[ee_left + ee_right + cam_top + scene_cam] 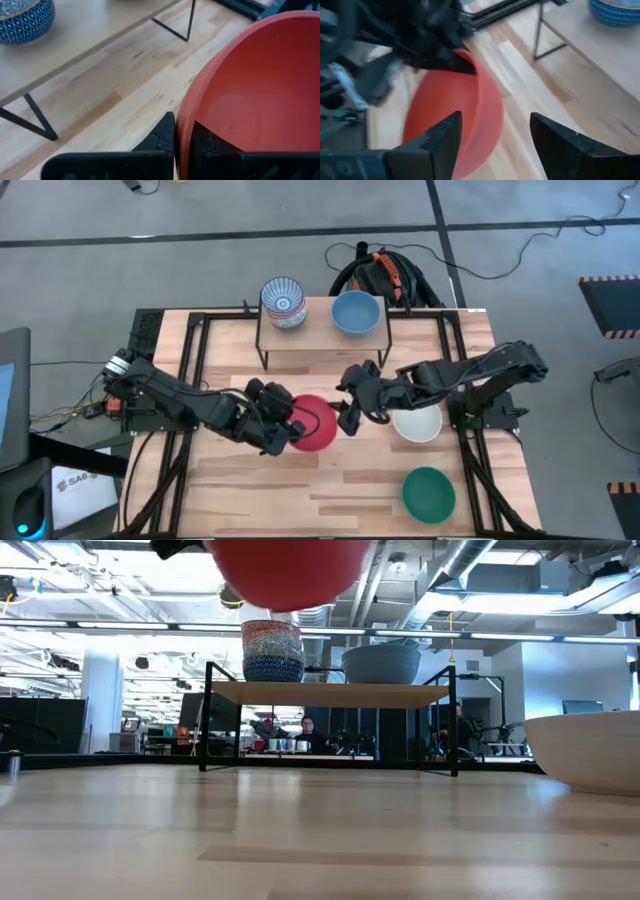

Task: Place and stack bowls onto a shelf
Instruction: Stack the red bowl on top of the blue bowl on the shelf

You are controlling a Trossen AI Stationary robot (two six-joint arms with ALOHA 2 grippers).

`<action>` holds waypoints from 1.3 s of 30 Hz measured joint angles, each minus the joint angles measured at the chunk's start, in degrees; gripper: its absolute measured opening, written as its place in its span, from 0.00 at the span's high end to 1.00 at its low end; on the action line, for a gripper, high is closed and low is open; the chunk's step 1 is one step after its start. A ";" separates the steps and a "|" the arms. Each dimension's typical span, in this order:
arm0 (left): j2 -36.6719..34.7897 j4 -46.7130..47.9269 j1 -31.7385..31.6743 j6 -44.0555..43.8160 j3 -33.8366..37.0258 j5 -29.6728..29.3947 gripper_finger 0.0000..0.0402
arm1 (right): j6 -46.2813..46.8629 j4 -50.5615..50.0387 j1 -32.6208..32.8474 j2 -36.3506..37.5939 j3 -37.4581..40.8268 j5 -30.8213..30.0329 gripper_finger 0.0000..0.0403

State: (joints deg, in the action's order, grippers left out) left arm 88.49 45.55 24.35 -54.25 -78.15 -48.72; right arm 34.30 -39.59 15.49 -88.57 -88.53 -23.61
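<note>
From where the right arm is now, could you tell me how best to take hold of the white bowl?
Grip the white bowl by its rim, coming from above: it sits upright on the table, mouth open upward, so one finger can slip inside the thin wall.

From my station I see the shelf at the back of the table, with a stack of bowls on its left end and a single bowl on its right. In front of it, the left gripper grips a lifted bowl by the rim; the right gripper hangs spread just beside it. Another bowl lies right of that, one more nearer me.
</note>
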 joint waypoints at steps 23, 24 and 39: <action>0.04 -15.03 -4.76 12.43 -1.62 -5.56 1.00 | -14.11 -6.94 0.04 -0.20 -4.15 -10.13 0.40; 0.04 -15.79 -4.76 13.94 -1.62 -6.24 1.00 | -15.95 -6.31 -0.19 -0.20 -4.15 -9.22 0.40; 0.04 -21.21 -5.94 22.91 -1.62 -12.51 1.00 | -17.30 -6.19 -1.01 -1.05 -4.61 -17.10 0.46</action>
State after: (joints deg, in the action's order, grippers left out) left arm 88.53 24.34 18.41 -31.34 -79.77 -61.24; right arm 17.00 -45.78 14.47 -89.62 -93.14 -40.71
